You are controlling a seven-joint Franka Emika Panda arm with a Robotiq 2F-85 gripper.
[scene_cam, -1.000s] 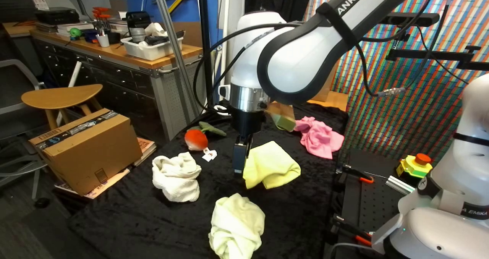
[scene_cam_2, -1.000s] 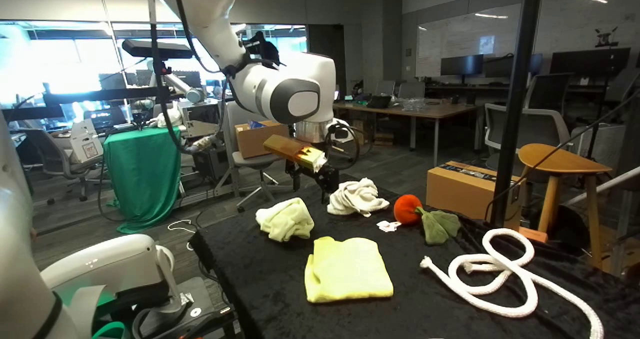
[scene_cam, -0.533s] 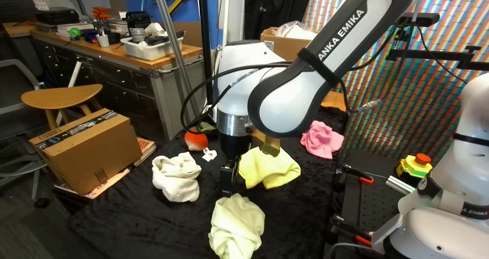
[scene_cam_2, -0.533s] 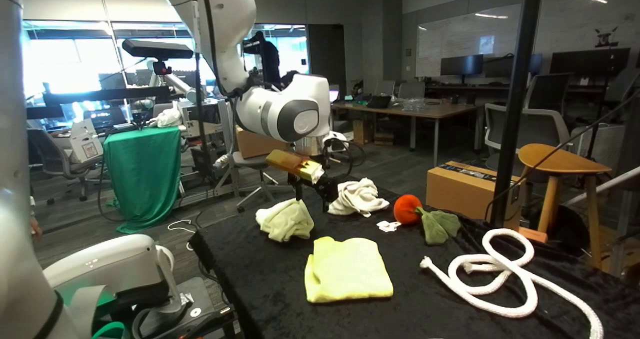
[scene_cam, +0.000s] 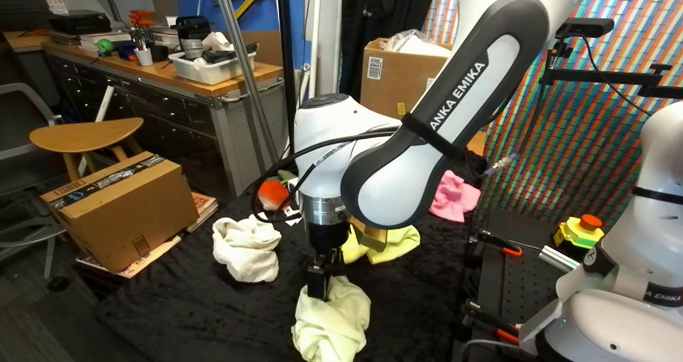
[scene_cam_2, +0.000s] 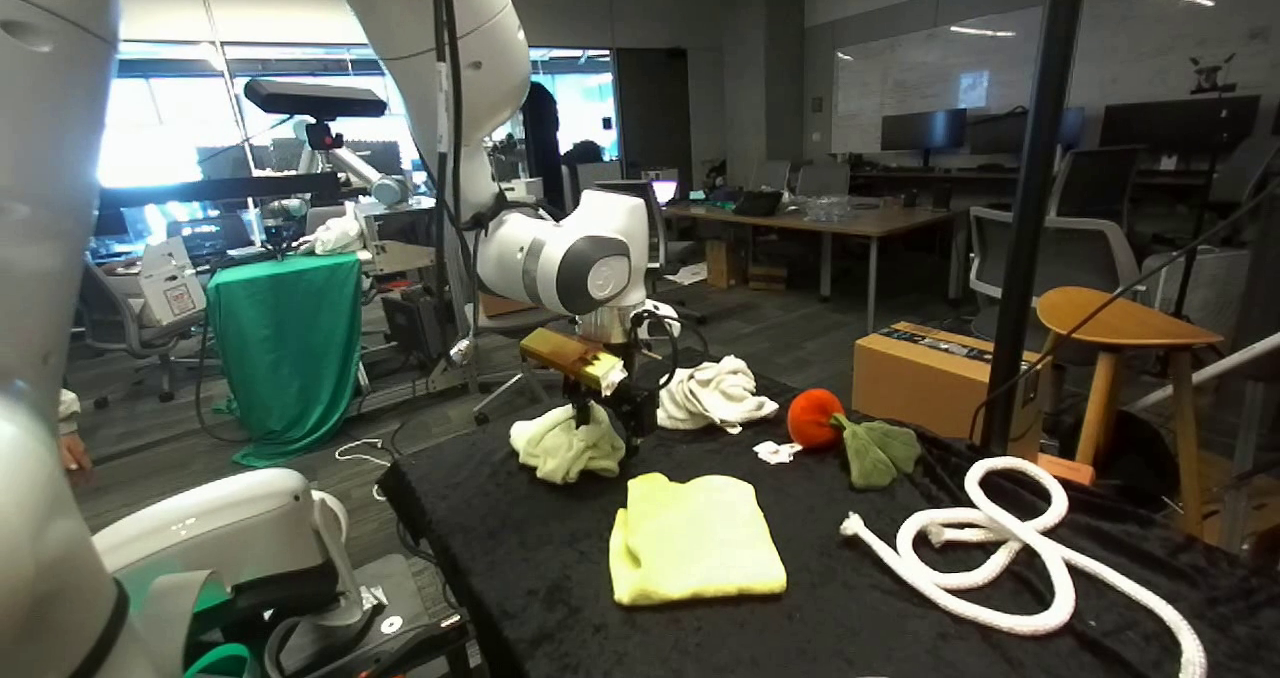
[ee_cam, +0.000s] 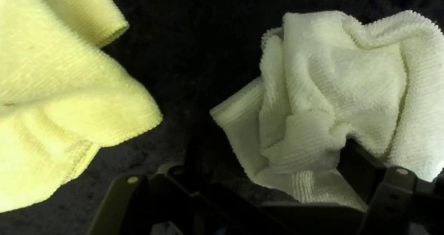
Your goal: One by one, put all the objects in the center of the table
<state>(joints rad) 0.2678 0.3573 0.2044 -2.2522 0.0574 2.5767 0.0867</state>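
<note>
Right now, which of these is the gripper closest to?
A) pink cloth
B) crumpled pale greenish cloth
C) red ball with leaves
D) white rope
B, since in the wrist view one finger of the open gripper reaches into folds of the pale greenish cloth.

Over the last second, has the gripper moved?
Yes: in an exterior view the gripper shifted lower in frame, its tip going from level with the unmoved white cloth to below that cloth.
</note>
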